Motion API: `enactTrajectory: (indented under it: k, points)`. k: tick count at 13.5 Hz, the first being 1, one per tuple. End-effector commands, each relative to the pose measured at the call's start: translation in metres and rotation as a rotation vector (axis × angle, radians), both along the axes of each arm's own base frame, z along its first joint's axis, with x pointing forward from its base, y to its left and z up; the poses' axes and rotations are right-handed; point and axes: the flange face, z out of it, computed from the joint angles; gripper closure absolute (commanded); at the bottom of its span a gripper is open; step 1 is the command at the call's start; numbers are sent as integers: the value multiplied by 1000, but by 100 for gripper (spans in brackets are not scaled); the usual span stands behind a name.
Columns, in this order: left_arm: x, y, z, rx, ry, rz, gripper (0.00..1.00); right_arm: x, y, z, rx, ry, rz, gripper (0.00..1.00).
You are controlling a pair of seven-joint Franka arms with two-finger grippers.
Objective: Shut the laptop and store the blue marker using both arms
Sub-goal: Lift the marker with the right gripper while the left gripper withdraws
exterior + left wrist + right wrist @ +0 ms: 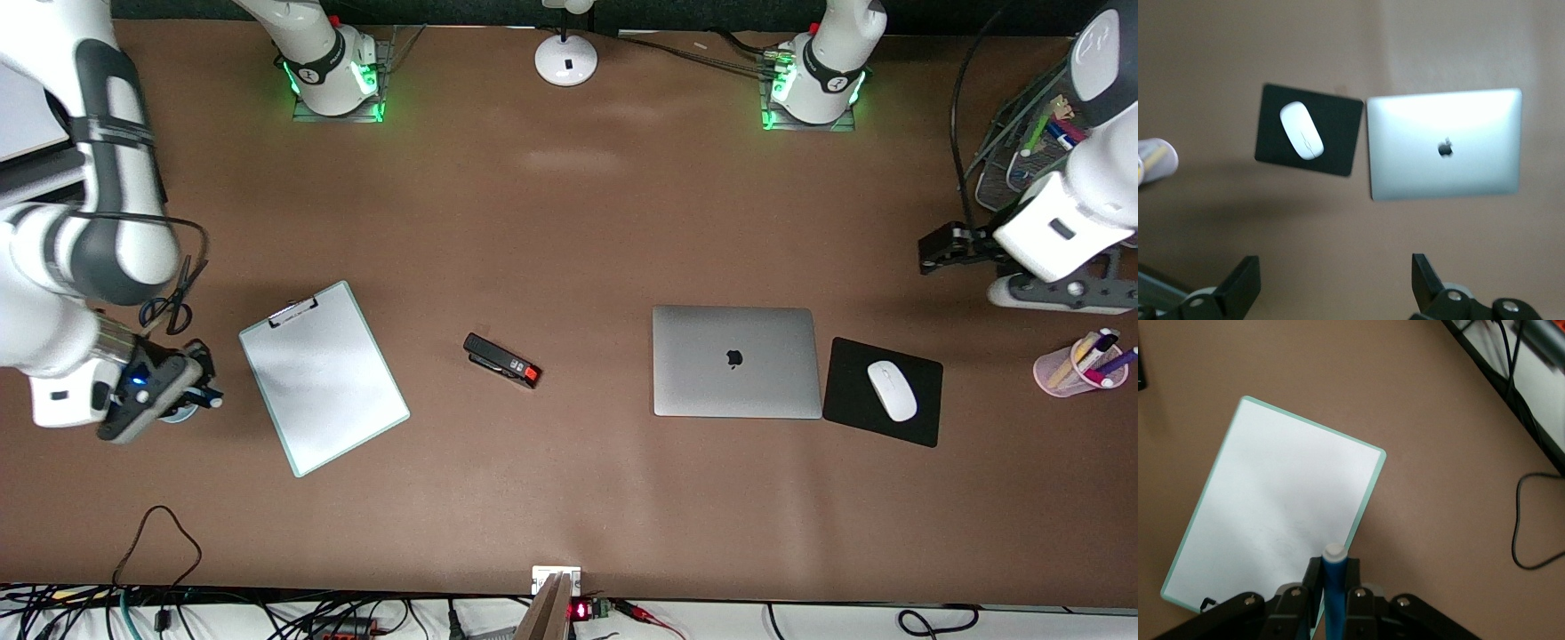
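The laptop lies closed on the table with its lid logo up; it also shows in the left wrist view. My right gripper is shut on the blue marker, with the marker's white end sticking out past the fingertips. It hangs at the right arm's end of the table, beside the clipboard. My left gripper is open and empty, up over bare table at the left arm's end, beside the wire rack.
A black and red stapler lies between clipboard and laptop. A white mouse sits on a black pad beside the laptop. There are also scissors, a pink pen cup, a wire rack and a lamp base.
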Motion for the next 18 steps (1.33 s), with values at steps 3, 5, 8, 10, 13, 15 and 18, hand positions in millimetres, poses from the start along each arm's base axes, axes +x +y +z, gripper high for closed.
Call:
enactTrajectory:
  k: [3,5,8,10,13,15,18]
  points:
    - [-43,5,1,-19,-40,-2,0,-3,-40,60,147,-46,226,100]
    - [-41,-4,5,-17,-37,-20,0,-7,-61,68,212,-102,339,100]
    - [-38,-9,11,-18,-44,-30,0,-18,-95,55,335,-147,473,100]
    - [-38,-5,11,-18,-38,-25,0,-24,-120,47,408,-216,534,100]
    - [-37,-4,13,-10,-39,-23,0,-33,-149,22,491,-232,556,100]
    - [-38,-6,25,-9,-46,-26,0,-28,-165,6,543,-305,560,100]
    - [-39,-8,25,-9,-40,-32,0,-12,-185,-10,542,-359,567,100]
